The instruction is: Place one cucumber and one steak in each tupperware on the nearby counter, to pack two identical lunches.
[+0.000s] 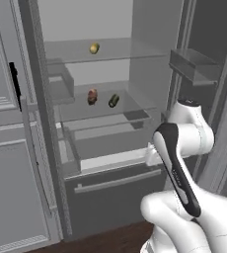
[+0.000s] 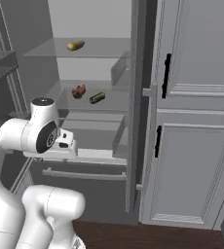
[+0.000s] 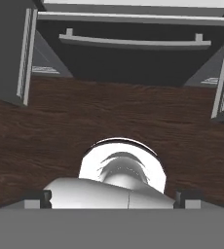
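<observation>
In both base views an open fridge (image 1: 105, 123) is seen, with a steak (image 1: 92, 96) just beside a cucumber (image 1: 114, 100) on the middle shelf and a yellowish item (image 1: 94, 48) on the shelf above. In the hand view the tool (image 3: 112, 198) is pointed down at dark wooden floor (image 3: 46, 131) before the fridge's bottom drawer (image 3: 133, 48); its fingertips (image 3: 38, 198) are spread wide, with nothing between them.

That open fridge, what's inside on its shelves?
In the fridge, the upper shelf holds one yellowish item. The lower shelf holds a reddish-brown piece beside a dark green one. The drawers' contents are hidden.

Fridge doors (image 1: 29, 148) stand open; shelf (image 1: 100, 106) front unobstructed.
</observation>
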